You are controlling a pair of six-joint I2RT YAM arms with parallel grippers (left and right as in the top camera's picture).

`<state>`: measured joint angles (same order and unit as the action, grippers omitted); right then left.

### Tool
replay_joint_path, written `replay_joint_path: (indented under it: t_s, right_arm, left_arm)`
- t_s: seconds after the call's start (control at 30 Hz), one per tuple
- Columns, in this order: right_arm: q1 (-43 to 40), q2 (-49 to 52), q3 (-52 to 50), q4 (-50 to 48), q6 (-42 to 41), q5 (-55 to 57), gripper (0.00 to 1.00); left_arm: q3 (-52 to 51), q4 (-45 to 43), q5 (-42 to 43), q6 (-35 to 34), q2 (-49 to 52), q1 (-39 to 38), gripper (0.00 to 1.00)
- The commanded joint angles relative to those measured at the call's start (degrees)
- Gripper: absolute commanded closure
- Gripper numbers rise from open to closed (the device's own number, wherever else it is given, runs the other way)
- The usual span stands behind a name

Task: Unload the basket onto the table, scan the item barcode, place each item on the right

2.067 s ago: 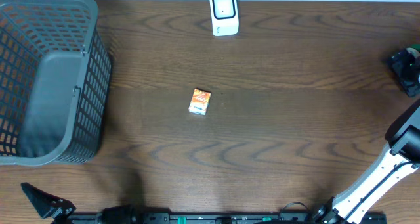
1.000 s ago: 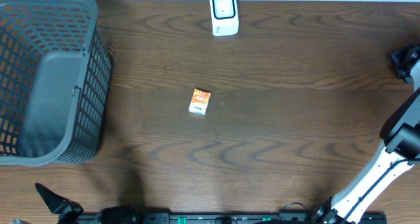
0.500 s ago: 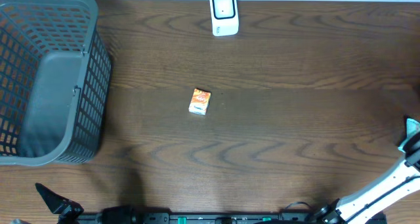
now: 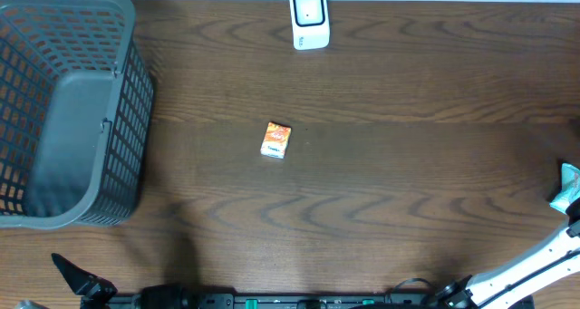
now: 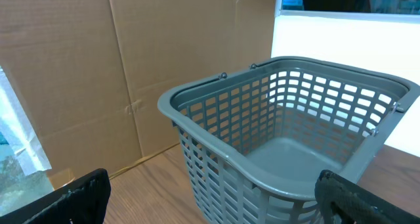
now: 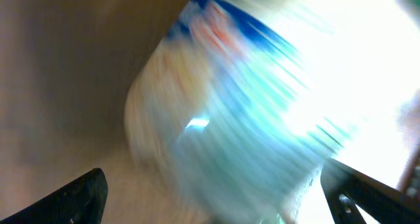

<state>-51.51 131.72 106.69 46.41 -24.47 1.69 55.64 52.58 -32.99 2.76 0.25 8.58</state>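
Orange print up, flat on dark wood: logging the small carton [image 4: 276,140] as the item, lying near the middle of the table [image 4: 408,164], well apart from both arms. Placing the white scanner [image 4: 309,19] upright at the far edge, beyond the carton, and the grey basket [image 4: 127,101] at the left end. Finding the left gripper [image 5: 213,201] with jaws spread wide, gripping nothing, looking at the basket. Finding the right gripper [image 6: 216,191] likewise parted, out at the table's right edge, in a badly smeared wrist view; making out only a pale blue-and-white blur ahead of the fingers, possibly the teal packet [image 4: 568,187] showing at that edge; not telling whether touching. Judging the step in hand as the reach for the carton, not yet begun. Advising: coming down from above with jaws apart, straddling the carton across its narrow width, closing squarely to avoid skidding it on the smooth wood. Seeing no barcode from above, so checking the other faces after lifting. Presenting the coded face square to the scanner window, holding steady, keeping fingers off the code.
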Motion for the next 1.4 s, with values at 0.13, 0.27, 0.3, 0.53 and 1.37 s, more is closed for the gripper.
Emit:
replay_joint_path:
  t_s: [0.13,0.27,0.3,0.53,1.37]
  right_arm:
    - [4.90,-14.69,0.24,-0.50,2.49,-0.76,0.01]
    - [8.46,-18.47,0.24,1.09,2.47,-2.01,0.01]
    - [9.66,-19.34,0.24,1.84,2.49,-3.61,0.01]
    - [24.17,-20.70,0.22,4.33,12.59,-18.64,0.01]
    - [79.25,-9.75,0.22,11.74,41.53,-23.80,0.01]
  left_arm:
    - [-0.17,0.17,-0.50,-0.33,-0.04,0.02,0.01]
    - [-0.31,1.27,-0.50,-0.31,-0.04,0.02,0.01]
    - [-0.33,1.79,-0.50,-0.33,-0.04,0.02,0.01]
    - [-2.23,0.20,-0.52,-0.57,-0.04,0.02,0.00]
    - [-27.85,-23.21,-1.14,-34.62,-0.04,-0.68,0.00]
